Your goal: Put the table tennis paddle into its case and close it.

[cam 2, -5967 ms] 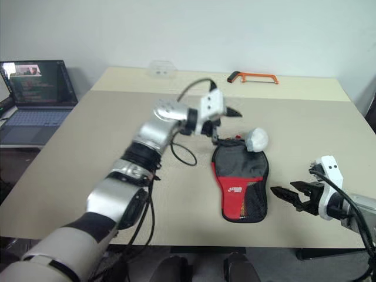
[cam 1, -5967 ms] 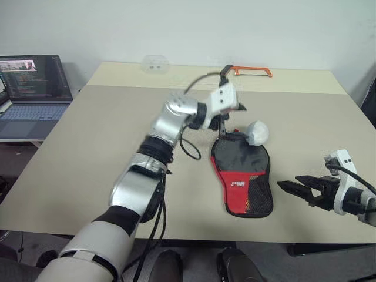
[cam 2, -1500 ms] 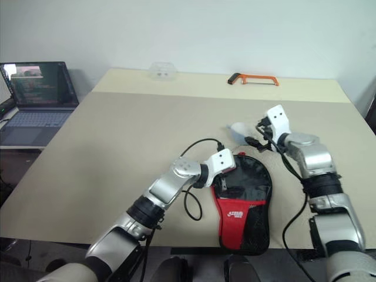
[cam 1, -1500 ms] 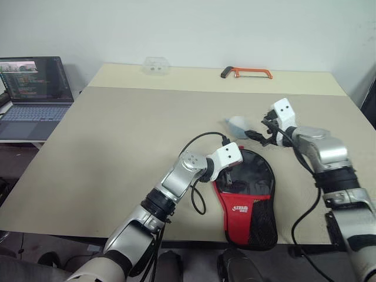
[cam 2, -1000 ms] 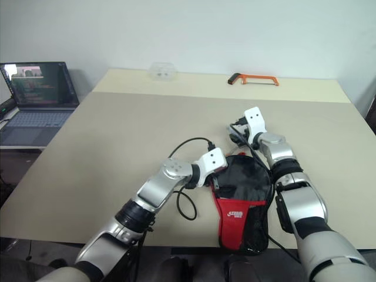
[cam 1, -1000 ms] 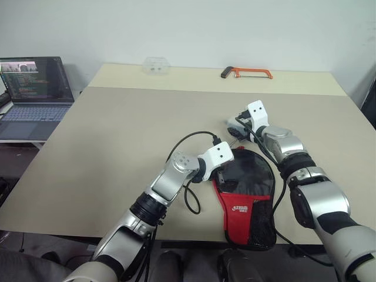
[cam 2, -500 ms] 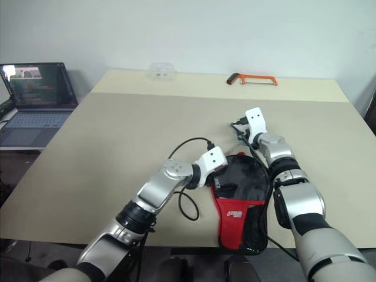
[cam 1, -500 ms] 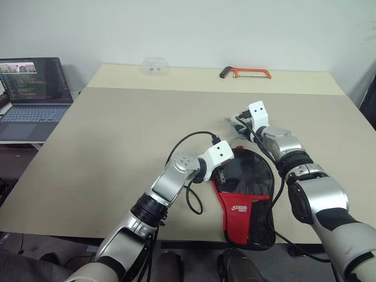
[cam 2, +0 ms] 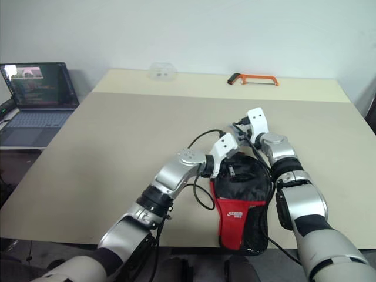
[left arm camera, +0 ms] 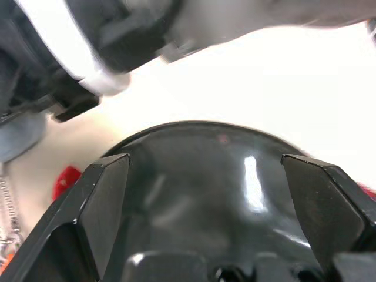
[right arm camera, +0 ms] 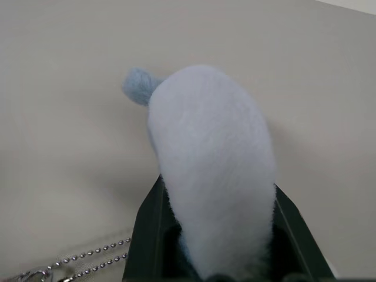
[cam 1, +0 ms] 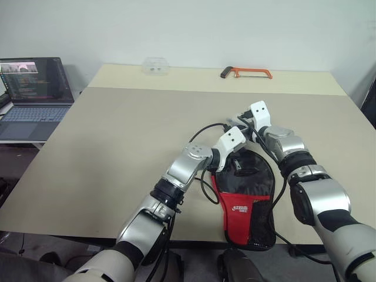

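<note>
Both arms hide the case's [cam 1: 245, 194] far end.

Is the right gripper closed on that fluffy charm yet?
Yes. The right gripper is shut on the pale blue fluffy charm, which sits squeezed between its fingers.

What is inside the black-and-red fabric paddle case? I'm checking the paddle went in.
The black-and-red fabric paddle case's round glossy black front panel hides what is inside, so I can't tell whether the paddle went in.
</note>
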Robot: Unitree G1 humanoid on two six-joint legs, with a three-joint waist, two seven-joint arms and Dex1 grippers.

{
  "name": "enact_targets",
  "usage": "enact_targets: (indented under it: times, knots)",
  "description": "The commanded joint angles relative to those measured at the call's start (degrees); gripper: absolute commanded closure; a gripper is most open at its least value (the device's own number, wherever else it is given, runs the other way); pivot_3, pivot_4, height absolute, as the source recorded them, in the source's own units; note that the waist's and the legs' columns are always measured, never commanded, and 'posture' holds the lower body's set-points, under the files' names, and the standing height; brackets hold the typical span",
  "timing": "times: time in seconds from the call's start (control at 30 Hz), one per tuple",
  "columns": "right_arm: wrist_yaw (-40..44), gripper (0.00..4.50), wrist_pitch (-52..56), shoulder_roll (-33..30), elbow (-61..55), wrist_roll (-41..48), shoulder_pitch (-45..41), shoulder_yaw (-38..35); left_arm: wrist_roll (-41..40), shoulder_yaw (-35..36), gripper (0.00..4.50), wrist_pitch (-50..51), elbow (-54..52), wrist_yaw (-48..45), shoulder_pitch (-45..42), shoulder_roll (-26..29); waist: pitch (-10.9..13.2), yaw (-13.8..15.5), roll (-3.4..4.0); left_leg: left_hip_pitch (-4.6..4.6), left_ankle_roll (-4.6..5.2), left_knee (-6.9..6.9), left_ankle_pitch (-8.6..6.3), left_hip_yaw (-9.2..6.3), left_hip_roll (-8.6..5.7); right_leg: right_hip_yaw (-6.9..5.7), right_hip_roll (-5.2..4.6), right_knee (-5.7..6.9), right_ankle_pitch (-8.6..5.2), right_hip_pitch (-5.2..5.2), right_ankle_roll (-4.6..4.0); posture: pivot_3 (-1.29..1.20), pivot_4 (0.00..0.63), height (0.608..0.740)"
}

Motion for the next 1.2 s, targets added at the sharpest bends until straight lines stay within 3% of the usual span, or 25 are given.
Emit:
enact_targets:
  times: [0.03,0.83,1.03,1.2]
  knots:
    - [0.03,3.85,1.0,-1.12,-3.22,0.12,-0.19,-1.24,3.06,-3.33,0.0,-2.0,4.55,-1.43,2.41,0.46,-0.02,0.18,0.03,0.03,0.0,0.02,0.0,-0.01,0.0,-0.02,0.0,-0.02,0.0,0.05,0.0,0.0,0.15,0.74]
    - [-6.49,3.86,-1.71,-9.85,4.09,-0.83,-2.83,-4.25,4.28,-4.34,0.0,-0.68,-0.59,-2.21,8.09,2.31,-0.13,0.31,0.08,0.42,0.01,0.01,0.0,-0.04,-0.03,-0.01,-0.01,-0.08,-0.01,0.49,0.01,0.0,0.15,0.74]
    - [-2.54,3.86,0.67,-17.62,0.24,0.87,3.0,-6.76,4.52,-4.99,0.0,-2.3,1.12,-1.79,8.02,1.45,-0.14,0.83,0.07,0.41,0.01,0.0,-0.01,-0.11,-0.07,-0.03,-0.05,-0.19,-0.01,0.59,0.02,0.0,0.15,0.74]
    - [3.27,3.86,7.19,-22.25,-13.18,2.32,11.92,-7.59,4.75,-5.52,0.0,-3.63,2.32,-1.72,7.45,0.64,-0.26,0.74,0.28,0.41,0.02,0.02,-0.01,-0.11,-0.13,0.0,-0.08,-0.19,-0.02,0.63,0.04,0.0,0.15,0.74]
